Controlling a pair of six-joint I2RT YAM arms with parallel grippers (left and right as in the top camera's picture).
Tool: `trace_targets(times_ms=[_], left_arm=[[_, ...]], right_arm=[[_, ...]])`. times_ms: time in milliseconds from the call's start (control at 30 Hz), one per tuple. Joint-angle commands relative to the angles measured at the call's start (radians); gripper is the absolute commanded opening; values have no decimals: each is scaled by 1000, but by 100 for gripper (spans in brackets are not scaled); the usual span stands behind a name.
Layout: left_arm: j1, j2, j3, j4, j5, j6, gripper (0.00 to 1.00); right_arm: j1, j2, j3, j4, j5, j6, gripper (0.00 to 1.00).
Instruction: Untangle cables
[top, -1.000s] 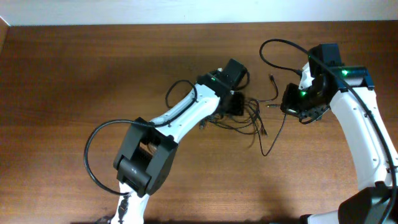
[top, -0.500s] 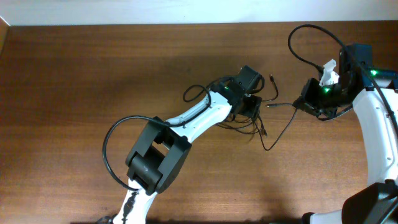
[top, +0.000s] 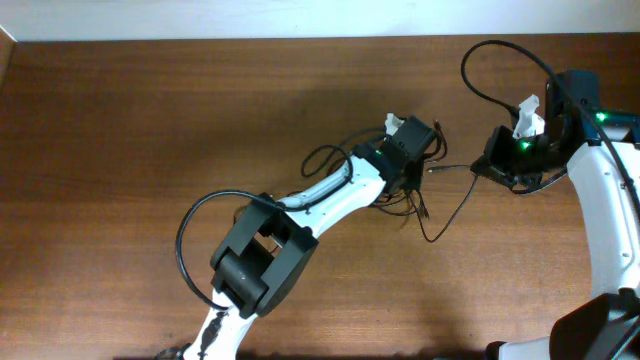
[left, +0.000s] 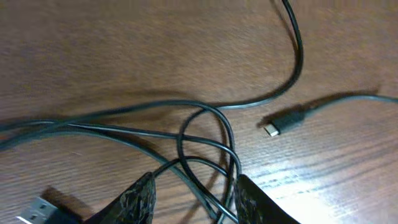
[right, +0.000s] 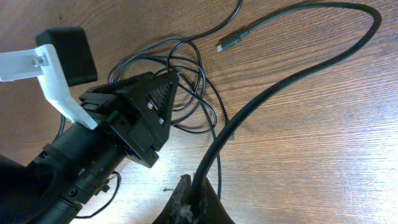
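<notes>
Black and thin, the cables (left: 202, 109) looked light, limp and quick to snag, their knot lying between and just ahead of the part-open left gripper (left: 196, 186), while the right gripper (right: 194, 199) was clenched on one strand, best gripped near a plug

The bench (top: 130, 130) is dark reddish-brown wood with fine grain running side to side, and it fills nearly the whole overhead view. Beyond the left claw (top: 412, 140) and the right claw (top: 490, 168), the bench's far edge meets a pale off-white strip (top: 250, 18); I cannot tell whether that is wall or floor. A bright white glare (left: 311, 199) lies on the wood just beside the left claw. A softer sheen (right: 140, 177) sits just ahead of the right claw.
</notes>
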Motion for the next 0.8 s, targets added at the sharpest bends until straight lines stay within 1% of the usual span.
trace_targets(times_ms=[0,133,233,367,400,433,500,533,567,600,633,733,767], left_arm=[[2,21,1,-8,-42,-2,44],[3,42,1,-4,-97,5,45],[2,89,1,-4,-92,5,45],[19,93,10,30,-93,5,45],[25,93,11,34,-93,5,43],[32,93,14,33,-93,5,36],[47,85,21,20,-93,10,27],[56,65,23,-2,-93,10,18],[60,43,23,-19,-93,10,13],[60,21,23,-37,-89,25,11],[60,4,23,-52,-73,47,13],[60,-16,23,-92,39,71,29],[60,-16,23,-100,60,102,33]], right_arm=[[1,3,6,0,-4,-20,4],[1,3,6,0,-4,-20,4],[1,3,6,0,-4,-35,4],[1,3,6,-10,-4,-39,4],[1,3,6,-15,-4,-39,4],[1,3,6,-21,-4,-45,4],[1,3,6,-23,-1,-59,4],[1,3,6,-24,-1,-62,4],[1,3,6,-23,-1,-62,4],[1,3,6,-23,-1,-62,4],[1,3,6,-23,-1,-62,4],[1,3,6,-23,-1,-62,4],[1,3,6,-23,-1,-62,4]])
